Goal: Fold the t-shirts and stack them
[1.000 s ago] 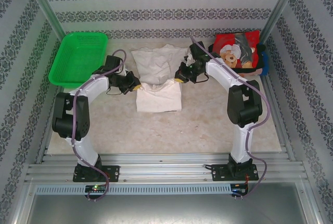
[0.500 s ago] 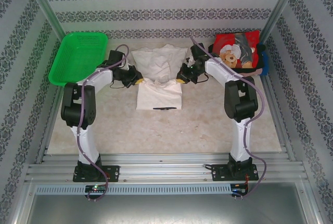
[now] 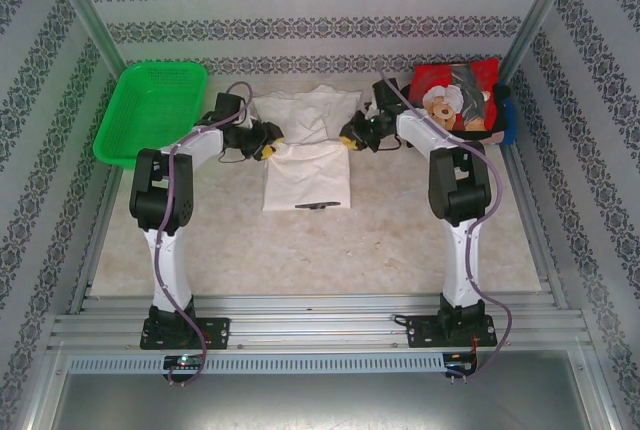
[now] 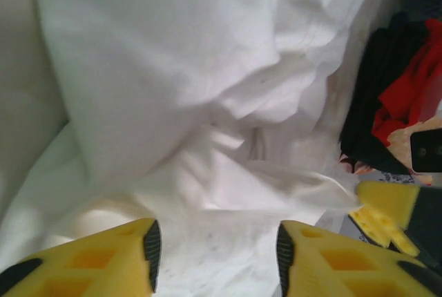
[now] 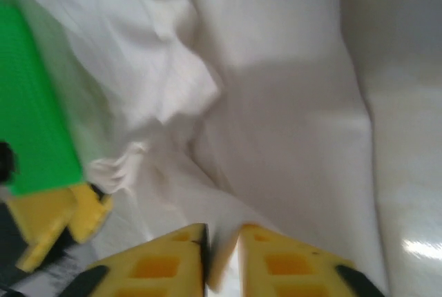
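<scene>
At the far left sits the green basket (image 3: 150, 110). Just right of it, the left gripper (image 3: 268, 144) rests at the left edge of the white shirt (image 3: 308, 172), about where the sleeves meet the body. In its wrist view the 2 yellow fingers (image 4: 103, 262) stand well apart, with loose cloth lying under and between them and nothing pinched. The shirt lies on the table (image 3: 400, 230), in the middle toward the far side. Its far part is a rumpled heap of folds and sleeves, and its near part is a flat, smooth rectangle with a thin dark mark at the near hem. The right gripper (image 3: 352, 137) touches the shirt's right edge, opposite the left one. Its fingers (image 5: 159, 262) show only a narrow gap with a bit of cloth in it, and I cannot tell whether that cloth is gripped or merely lying there. In the far right corner is the stack (image 3: 455, 95) of folded shirts, a red one with a teddy bear on top and black and blue edges beneath. Compared with 1 second ago, both grippers have gone farther back, and the left one has also moved inward. The near panel looks flatter and straighter, and the dark mark at the hem was not visible then.
</scene>
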Controlling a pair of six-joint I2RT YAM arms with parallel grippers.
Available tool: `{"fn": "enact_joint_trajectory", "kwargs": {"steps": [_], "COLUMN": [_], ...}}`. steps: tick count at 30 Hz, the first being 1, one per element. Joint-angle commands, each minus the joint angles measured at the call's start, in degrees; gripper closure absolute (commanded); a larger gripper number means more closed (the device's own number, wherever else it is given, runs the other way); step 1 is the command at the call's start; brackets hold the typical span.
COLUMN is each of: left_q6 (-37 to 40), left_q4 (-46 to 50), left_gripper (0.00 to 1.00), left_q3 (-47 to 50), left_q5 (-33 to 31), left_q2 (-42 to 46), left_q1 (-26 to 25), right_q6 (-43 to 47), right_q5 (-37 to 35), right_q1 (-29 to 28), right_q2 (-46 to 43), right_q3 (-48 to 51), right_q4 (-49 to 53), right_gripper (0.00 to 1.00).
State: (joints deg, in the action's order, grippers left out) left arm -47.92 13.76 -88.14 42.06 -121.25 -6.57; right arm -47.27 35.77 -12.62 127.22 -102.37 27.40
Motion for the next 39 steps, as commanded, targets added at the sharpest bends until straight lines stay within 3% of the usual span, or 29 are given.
{"fn": "enact_joint_trajectory", "kwargs": {"steps": [1,3,8,14,20,26,39], "left_q6": [-6.35,-7.57,-7.34,-0.90,4.79,5.21,2.87], "left_q4": [-9.28,-9.94,-9.02,-3.13,3.18,1.15,-5.51], "left_gripper": [0.45,0.38,0.31,0.32,0.36,0.39,0.44], "left_q3": [-5.52,-8.80,-9.62,7.41,28.99,40.43,41.73], "left_q5": [1.11,1.57,3.22,2.71,2.33,2.18,0.71], "left_q2": [0.88,0.84,4.02,19.39,34.02,36.72,27.35], "left_q1": [0.95,1.04,1.42,1.58,1.08,-0.12,-2.95], "right_q6": [-8.28,-8.27,-4.56,1.31,-2.00,-5.22,-6.08], "right_q5": [3.14,3.17,2.60,-3.15,-5.06,-5.37,-6.33], "right_q1": [2.45,3.03,2.70,-1.31,-6.91,-9.83,-10.39], "right_q2": [-0.34,-0.80,-7.45,-25.05,-36.71,-35.43,-27.70], "right_q3": [-3.25,-6.07,-2.08,20.48,43.59,51.04,50.22], "right_q4": [-13.91,-12.92,-7.95,-2.02,-10.26,-17.97,-21.16], "right_gripper": [0.64,0.52,0.52,0.53,0.52,0.52,0.51]}}
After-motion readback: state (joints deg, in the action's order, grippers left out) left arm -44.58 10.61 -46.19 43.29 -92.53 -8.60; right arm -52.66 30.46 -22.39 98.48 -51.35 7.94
